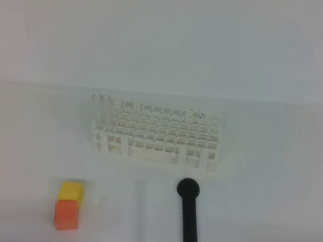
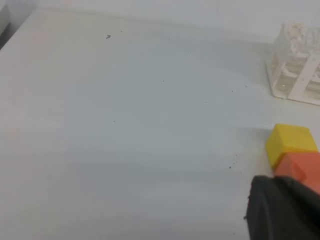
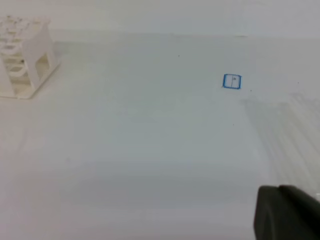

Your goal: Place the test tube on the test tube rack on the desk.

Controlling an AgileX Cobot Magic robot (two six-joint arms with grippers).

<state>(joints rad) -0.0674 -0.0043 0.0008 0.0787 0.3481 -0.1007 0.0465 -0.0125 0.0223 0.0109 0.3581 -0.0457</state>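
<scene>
Black stick (image 1: 188, 213) nearest, test tube (image 1: 140, 212) laid flat beside it, rack (image 1: 157, 133) behind, both grippers (image 2: 282, 210) (image 3: 287, 212) pressed together, nothing held.

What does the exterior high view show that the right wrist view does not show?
Only the exterior high view shows the test tube lying on the desk, the black stick, the yellow block and the orange block. Only the right wrist view shows the whole small blue square mark and a dark part of the arm in the lower right corner. Both show the white test tube rack and the desk.
</scene>
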